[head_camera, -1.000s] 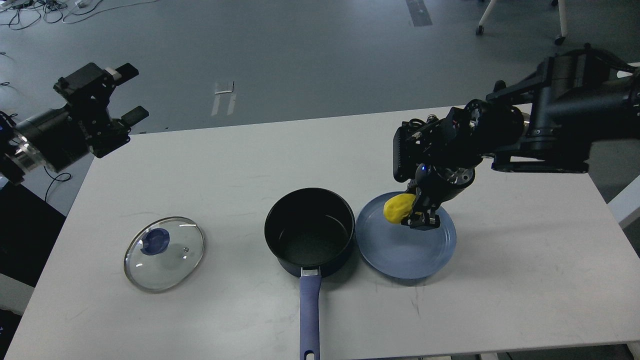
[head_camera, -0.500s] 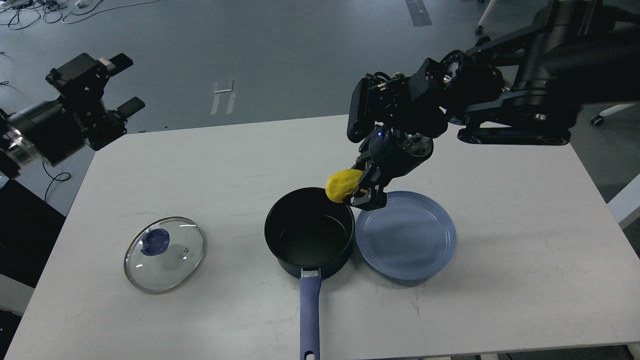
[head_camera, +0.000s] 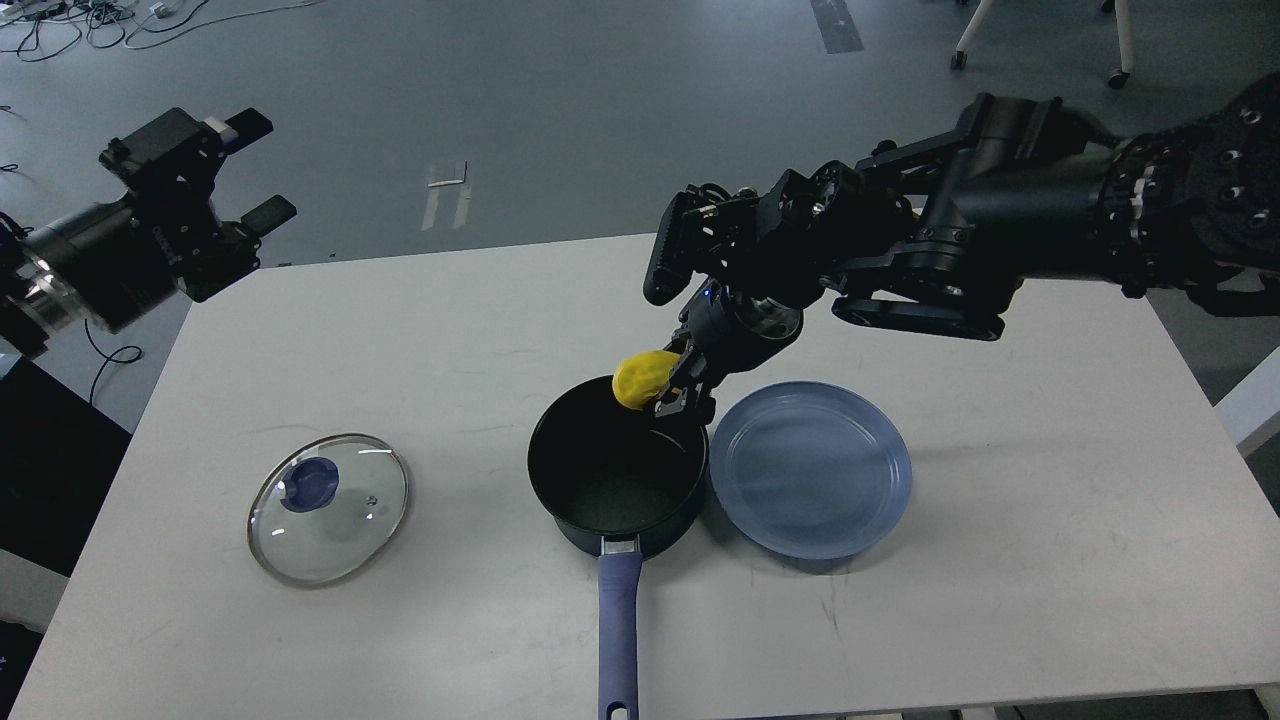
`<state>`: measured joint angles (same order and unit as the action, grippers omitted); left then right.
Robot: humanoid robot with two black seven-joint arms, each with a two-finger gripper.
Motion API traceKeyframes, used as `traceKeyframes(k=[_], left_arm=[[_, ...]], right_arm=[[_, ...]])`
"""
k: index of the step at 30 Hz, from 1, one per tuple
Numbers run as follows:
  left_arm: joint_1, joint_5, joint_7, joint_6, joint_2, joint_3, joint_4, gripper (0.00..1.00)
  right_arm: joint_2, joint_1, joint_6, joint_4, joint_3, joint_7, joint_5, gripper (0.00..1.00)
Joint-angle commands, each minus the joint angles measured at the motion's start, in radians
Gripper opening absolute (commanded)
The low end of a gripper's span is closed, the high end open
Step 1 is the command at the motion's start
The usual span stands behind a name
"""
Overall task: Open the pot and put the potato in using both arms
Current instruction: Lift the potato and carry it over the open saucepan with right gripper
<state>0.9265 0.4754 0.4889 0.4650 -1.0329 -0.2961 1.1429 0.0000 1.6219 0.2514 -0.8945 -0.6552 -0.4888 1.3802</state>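
- The potato [head_camera: 642, 380], a bright yellow lump, is a little above the centre of the frame, held over the far rim of the pot.
- The right gripper [head_camera: 678, 392] grasps the potato from its right side, and the fingers point down toward the pot's mouth.
- The pot [head_camera: 618, 466] is a dark navy saucepan that stands open in the lower middle of the frame; its inside is black and bare.
- Its blue-purple handle [head_camera: 620, 630] runs straight down to the bottom edge of the frame.
- A blue-grey plate [head_camera: 810, 468] lies just beside the pot on its right, touching it or almost so.
- The glass lid [head_camera: 329, 507] with a blue knob lies flat on the white table [head_camera: 1050, 560] in the lower left, well apart from the pot.
- The left gripper [head_camera: 255, 168] hangs in the upper left, beyond the table's corner, with its fingers spread and nothing between them.
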Motion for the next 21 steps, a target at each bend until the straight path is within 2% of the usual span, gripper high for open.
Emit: traceKeyframes(k=[1, 12, 17, 21], left_arm=[[0.000, 0.000, 0.000, 0.001, -0.003, -0.002, 0.000, 0.98], [0.000, 0.000, 0.000, 0.001, -0.003, -0.002, 0.000, 0.98], [0.000, 0.000, 0.000, 0.001, -0.001, -0.002, 0.000, 0.98], [0.000, 0.000, 0.000, 0.001, -0.001, -0.002, 0.000, 0.98]], right_arm=[[0.000, -0.008, -0.004, 0.000, 0.002, 0.000, -0.044, 0.36], [0.000, -0.028, -0.032, -0.014, 0.002, 0.000, -0.237, 0.36], [0.000, -0.045, -0.034, -0.027, 0.002, 0.000, -0.242, 0.42], [0.000, -0.050, -0.035, -0.030, 0.003, 0.000, -0.243, 0.53]])
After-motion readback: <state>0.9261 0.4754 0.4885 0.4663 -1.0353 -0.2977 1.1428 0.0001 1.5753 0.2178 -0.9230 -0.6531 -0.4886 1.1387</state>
